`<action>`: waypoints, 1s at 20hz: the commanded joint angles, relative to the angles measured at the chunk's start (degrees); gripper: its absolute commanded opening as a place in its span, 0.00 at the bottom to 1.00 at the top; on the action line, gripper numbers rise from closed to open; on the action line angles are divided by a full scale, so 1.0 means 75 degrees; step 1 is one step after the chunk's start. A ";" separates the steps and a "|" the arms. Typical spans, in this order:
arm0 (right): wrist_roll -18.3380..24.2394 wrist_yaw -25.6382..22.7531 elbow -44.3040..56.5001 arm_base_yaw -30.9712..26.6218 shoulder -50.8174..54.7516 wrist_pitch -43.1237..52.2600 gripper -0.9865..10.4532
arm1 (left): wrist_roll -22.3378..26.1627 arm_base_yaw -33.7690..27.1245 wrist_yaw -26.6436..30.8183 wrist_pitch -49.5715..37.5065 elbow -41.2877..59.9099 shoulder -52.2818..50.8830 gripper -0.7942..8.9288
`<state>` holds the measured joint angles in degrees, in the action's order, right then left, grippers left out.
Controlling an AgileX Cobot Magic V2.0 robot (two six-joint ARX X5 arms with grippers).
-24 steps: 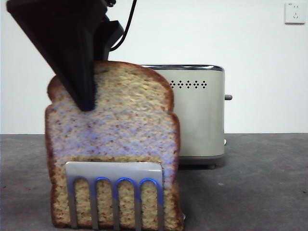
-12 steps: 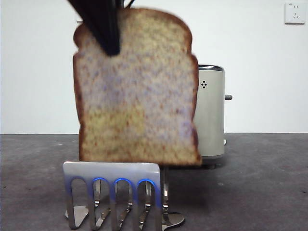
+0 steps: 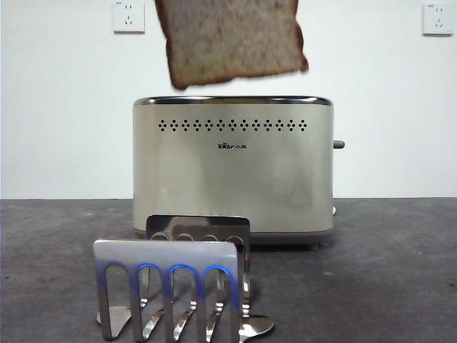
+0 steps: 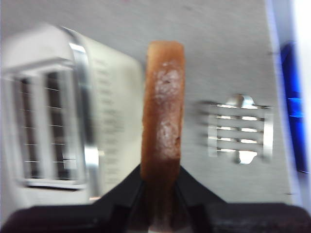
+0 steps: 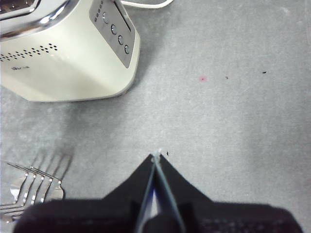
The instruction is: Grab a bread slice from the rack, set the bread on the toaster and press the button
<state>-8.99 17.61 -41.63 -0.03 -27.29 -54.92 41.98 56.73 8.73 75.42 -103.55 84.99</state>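
I work at a test bench, not a kitchen. A bare grey table (image 3: 400, 286) meets a plain white wall (image 3: 64, 107) carrying two sockets (image 3: 128, 16). Only props stand here: a cream toaster (image 3: 233, 171) and a steel rack (image 3: 171, 289). No counter, sink or cupboards; the setting reads as a lab.

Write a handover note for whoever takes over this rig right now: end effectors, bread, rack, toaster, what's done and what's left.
Left end effector: shut on the slice of bread, holding it in the air in front of the toaster.
Right end effector: shut, holding nothing, waiting over the bare table beside the toaster.
Rack: empty, standing in front of the toaster.
Done: bread lifted out of the rack.
Left: lower the slice into a toaster slot, release, then press the button on the toaster's narrow side.
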 commanded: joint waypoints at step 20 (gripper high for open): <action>0.0609 0.0015 -0.0047 0.0000 0.0006 -0.0058 0.09 | 0.1239 -0.2113 -0.1049 -0.0210 -0.2955 0.2031 0.07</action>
<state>-5.28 17.63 -41.63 -0.03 -27.29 -55.66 51.00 40.95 1.10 74.35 -125.60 100.09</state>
